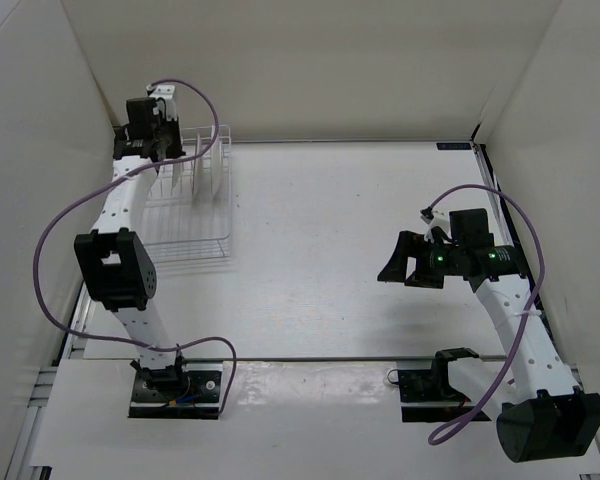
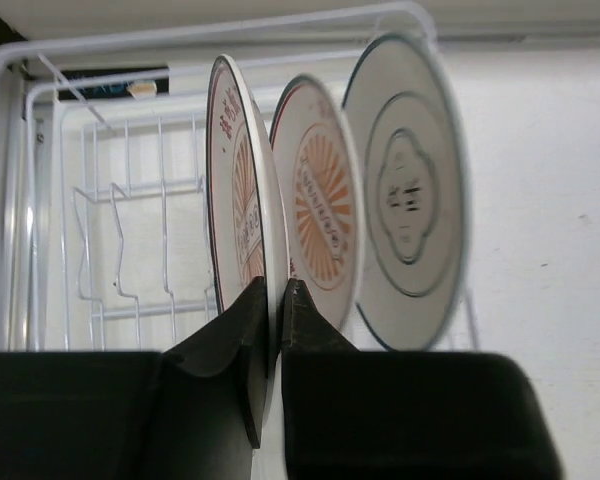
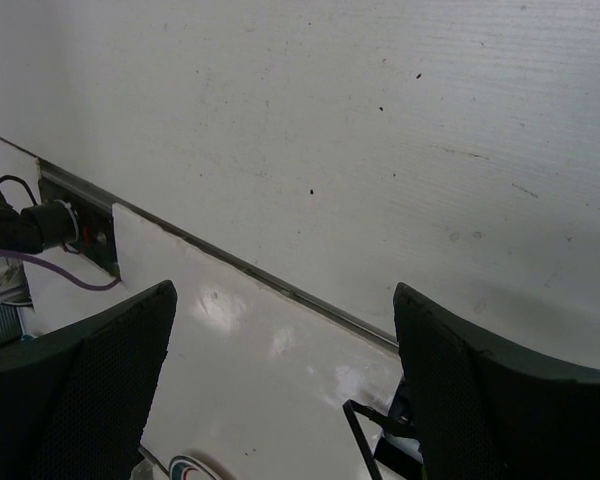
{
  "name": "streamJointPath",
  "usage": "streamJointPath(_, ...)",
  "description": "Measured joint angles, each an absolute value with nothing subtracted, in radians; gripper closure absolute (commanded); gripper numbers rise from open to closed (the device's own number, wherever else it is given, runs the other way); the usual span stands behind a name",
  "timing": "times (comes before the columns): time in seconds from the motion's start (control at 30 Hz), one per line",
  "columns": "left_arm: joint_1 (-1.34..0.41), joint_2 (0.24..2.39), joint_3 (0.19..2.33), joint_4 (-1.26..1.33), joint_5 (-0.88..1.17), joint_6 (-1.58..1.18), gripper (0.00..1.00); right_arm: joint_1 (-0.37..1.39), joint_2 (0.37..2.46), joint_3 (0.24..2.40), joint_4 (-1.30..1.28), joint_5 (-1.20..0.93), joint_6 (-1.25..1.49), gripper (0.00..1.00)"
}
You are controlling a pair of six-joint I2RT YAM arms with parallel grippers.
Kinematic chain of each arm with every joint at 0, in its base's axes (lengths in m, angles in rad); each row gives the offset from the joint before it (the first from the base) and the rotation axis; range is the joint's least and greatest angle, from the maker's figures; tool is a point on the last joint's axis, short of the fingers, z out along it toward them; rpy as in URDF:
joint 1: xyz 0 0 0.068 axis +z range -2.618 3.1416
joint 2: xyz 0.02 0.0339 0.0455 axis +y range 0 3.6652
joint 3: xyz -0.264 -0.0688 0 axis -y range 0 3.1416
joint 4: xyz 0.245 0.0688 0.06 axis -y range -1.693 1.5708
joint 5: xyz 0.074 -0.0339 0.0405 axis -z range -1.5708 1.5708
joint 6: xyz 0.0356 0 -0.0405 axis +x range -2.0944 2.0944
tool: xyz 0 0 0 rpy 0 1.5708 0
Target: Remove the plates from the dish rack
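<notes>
In the upper left of the overhead view, a white wire rectangular dish rack (image 1: 195,240) is seen standing on the white worktop (image 1: 320,220). In the left wrist view, three small round white-rimmed plates (image 2: 320,200) are held upright on edge in the rack, at the centre of the frame. The leftmost plate (image 2: 242,180), sunburst-patterned, is seen almost edge-on. The orange sunburst middle plate (image 2: 325,150) stands just beside it, and the pale grey-white plate (image 2: 410,190) is at the right.

The left hand (image 2: 272,300) is clenched on the upper rim of the leftmost plate, one finger pressed against each face. The right hand (image 1: 408,262) is released, its jaws wide apart with nothing between them, at the right centre of the overhead view, well apart from the rack.

The plates are judged to be rigid, light, smooth-glazed and breakable. A hold on the thin rim alone offers little contact, so pivoting or slipping should be expected. A hold reaching past the rim onto the flat faces is preferred. A lift parallel to the plate faces is advised, so that the middle plate is not struck.
</notes>
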State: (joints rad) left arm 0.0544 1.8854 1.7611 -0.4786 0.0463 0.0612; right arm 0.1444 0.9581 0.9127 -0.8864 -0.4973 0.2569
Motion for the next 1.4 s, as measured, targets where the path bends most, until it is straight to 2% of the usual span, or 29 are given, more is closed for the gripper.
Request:
streamJointPath(0.33, -0.006, 1.530, 1.753, -0.473, -0.027, 0.056, 1.00, 0.144, 0.907, 0.913, -0.888, -0.491, 0.258, 0.10)
streamJointPath(0.5, -0.252, 1.384, 1.734, -0.460, -0.005, 0.057, 1.00, 0.144, 0.849, 0.912, -0.892, -0.451, 0.271, 0.10)
streamJointPath(0.7, -0.683, 1.217, 1.401, -0.384, 0.003, 0.167, 1.00, 0.144, 0.752, 0.907, -0.941, -0.336, 0.281, 0.10)
streamJointPath(0.87, -0.937, 1.312, 1.231, -0.384, -0.054, 0.290, 1.00, 0.145, 0.688, 0.907, -0.988, -0.220, 0.285, 0.10)
streamJointPath(1.07, -1.151, 1.428, 0.936, -0.256, -0.272, 0.386, 1.00, 0.147, 0.619, 0.901, -1.019, -0.118, 0.289, 0.10)
streamJointPath(1.3, -1.282, 1.672, 0.907, -0.045, -0.533, 0.463, 1.00, 0.173, 0.624, 0.900, -1.025, -0.088, 0.288, 0.10)
streamJointPath(1.33, -1.293, 1.708, 0.907, -0.006, -0.568, 0.475, 0.96, 0.178, 0.624, 0.900, -1.026, -0.080, 0.288, 0.10)
streamJointPath(1.37, -1.303, 1.736, 0.907, 0.022, -0.595, 0.483, 0.75, 0.183, 0.624, 0.900, -1.028, -0.076, 0.287, 0.10)
streamJointPath(1.4, -1.313, 1.762, 0.908, 0.041, -0.622, 0.490, 0.70, 0.188, 0.625, 0.900, -1.031, -0.070, 0.288, 0.10)
